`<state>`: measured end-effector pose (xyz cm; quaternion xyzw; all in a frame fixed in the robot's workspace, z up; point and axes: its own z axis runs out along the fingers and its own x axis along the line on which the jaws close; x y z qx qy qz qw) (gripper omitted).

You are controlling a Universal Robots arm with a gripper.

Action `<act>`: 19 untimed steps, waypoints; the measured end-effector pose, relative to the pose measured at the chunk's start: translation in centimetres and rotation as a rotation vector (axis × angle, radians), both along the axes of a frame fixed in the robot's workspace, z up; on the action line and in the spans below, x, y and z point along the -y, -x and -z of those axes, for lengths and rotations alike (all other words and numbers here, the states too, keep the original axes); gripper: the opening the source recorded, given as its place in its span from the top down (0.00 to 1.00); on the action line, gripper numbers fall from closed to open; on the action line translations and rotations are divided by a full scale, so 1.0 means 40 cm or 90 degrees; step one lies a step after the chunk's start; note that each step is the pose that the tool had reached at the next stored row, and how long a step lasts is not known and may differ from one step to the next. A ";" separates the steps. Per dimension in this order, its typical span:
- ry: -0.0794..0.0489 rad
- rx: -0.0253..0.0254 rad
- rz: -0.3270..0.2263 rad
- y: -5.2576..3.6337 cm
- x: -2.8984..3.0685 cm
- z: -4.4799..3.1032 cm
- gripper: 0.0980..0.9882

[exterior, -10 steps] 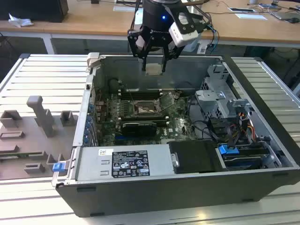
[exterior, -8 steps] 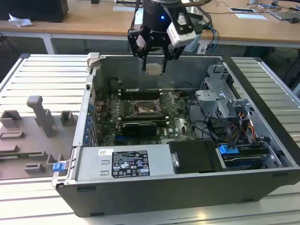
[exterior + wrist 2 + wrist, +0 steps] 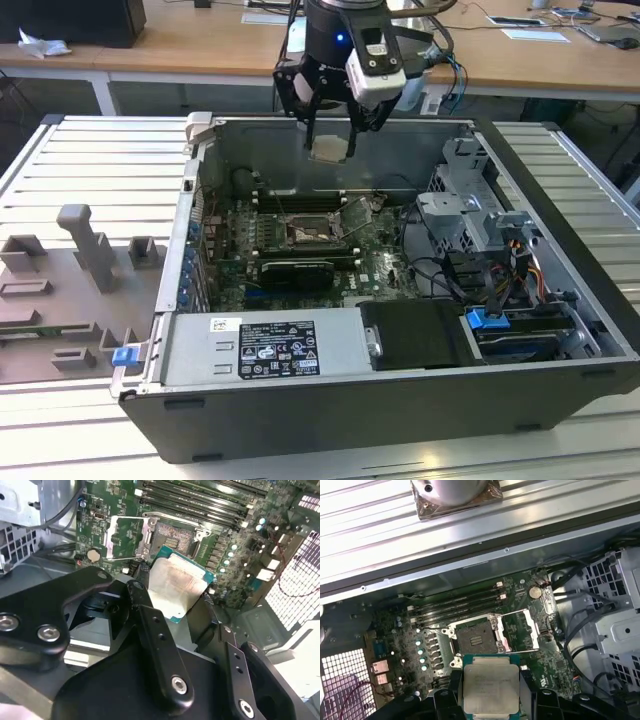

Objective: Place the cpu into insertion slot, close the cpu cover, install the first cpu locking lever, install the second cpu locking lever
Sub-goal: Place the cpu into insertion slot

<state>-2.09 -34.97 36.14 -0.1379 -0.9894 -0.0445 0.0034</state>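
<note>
**Fingers closed on the cpu, high above the open insertion slot**

Both black fingers of the gripper are set wide apart and pinch the cpu between them by two opposite edges. The chip is a small flat square, and its pale silver-beige top faces both wrist views.

Below and a little ahead of the fingertips, well apart from them, lies the insertion slot. It is a dark square with a silver rim, set on the green board inside an open computer case. The cpu cover, a thin metal frame with a square cut-out, is swung open and lies just beside the slot, off to one side of the fingers. Long narrow memory slots run beyond the insertion slot, farther from the fingertips.

The chip looks light, thin and stiff. Its smooth metal top would likely slip under a loose grip. The underside contacts and the slot's pins are probably delicate, so a hold on the bare edges, as here, seems the safe one.

The chip's underside is hidden. Where the finger pads meet its edges is covered by the chip itself in the first wrist view. The thin silver locking levers can be seen beside the slot, but any alignment notches are too small to make out.
</note>
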 end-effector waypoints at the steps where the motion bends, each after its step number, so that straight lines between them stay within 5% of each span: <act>1: 0.000 0.0000 0.006 0.000 0.000 0.000 0.50; 13: 0.003 -0.0001 0.129 0.000 0.000 0.004 0.50; 19: 0.003 -0.0003 0.198 0.002 0.000 0.041 0.50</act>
